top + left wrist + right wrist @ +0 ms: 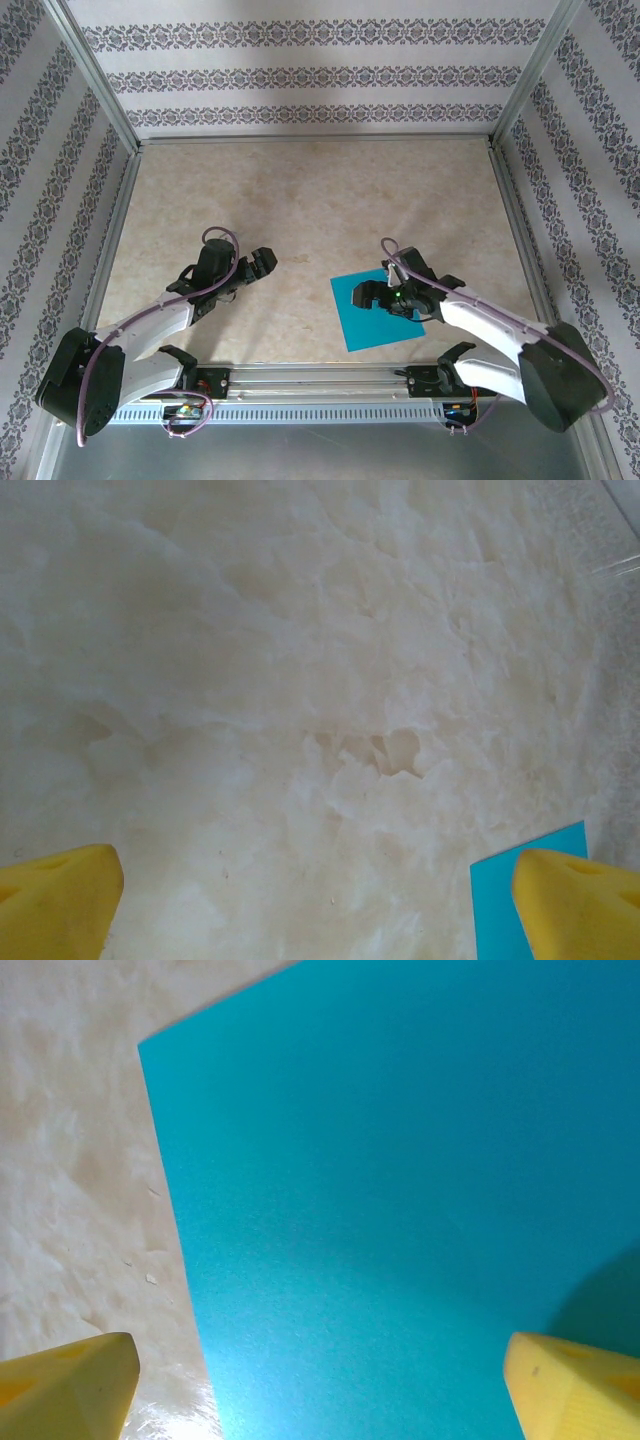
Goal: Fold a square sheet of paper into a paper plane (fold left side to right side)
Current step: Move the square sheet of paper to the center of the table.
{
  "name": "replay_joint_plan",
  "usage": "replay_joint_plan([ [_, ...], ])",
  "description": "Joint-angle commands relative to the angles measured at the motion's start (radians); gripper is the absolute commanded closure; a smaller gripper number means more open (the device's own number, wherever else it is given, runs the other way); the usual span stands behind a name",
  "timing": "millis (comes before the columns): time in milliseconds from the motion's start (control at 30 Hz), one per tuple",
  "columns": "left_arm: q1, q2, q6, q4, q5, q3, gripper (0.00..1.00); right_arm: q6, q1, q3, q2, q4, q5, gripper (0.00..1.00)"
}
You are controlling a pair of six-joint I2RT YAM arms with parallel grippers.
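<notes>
The right gripper (362,294) stands over the square sheet of paper (368,326), its jaws spread wide. In the right wrist view its two yellow fingertips (72,1384) sit at the lower corners. One is above bare table just left of the sheet's left edge and the other is above the paper itself. Whether either tip touches the sheet is hard to say. The left gripper (262,262) is likewise spread and holds nothing. It is well apart from the sheet, over bare table to its left.

The table (320,190) is a pale, cream, marble-patterned surface with a slight gloss. Around it are walls (320,70) papered in grey floral bands and slim metal frame posts (95,75). A metal rail (320,382) runs along the near edge between the arm bases.

The sheet is thin, plain teal-blue, matte and flat, with crisp straight edges. It lies turned a little askew, on the right half of the table near the front rail. Its far right part is hidden under the right arm. One corner (500,900) shows in the left wrist view beside the right-hand yellow tip.
</notes>
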Motion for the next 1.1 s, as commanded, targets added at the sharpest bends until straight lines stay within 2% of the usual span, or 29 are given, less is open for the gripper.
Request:
replay_joint_plan([
  [0, -0.011, 0.005, -0.018, 0.039, -0.025, -0.002, 0.00, 0.015, 0.029, 0.014, 0.069, 0.108, -0.058, 0.06],
  [433, -0.012, -0.065, -0.004, -0.051, -0.082, 0.013, 0.00, 0.043, 0.078, 0.137, 0.354, 0.295, 0.004, 0.06],
  [733, -0.012, -0.123, 0.031, -0.115, -0.107, 0.046, 0.00, 0.132, 0.101, 0.363, 0.597, 0.382, 0.106, 0.05],
  [1067, -0.012, -0.129, 0.062, -0.157, -0.124, 0.077, 0.00, 0.133, 0.122, 0.562, 0.794, 0.396, 0.115, 0.06],
])
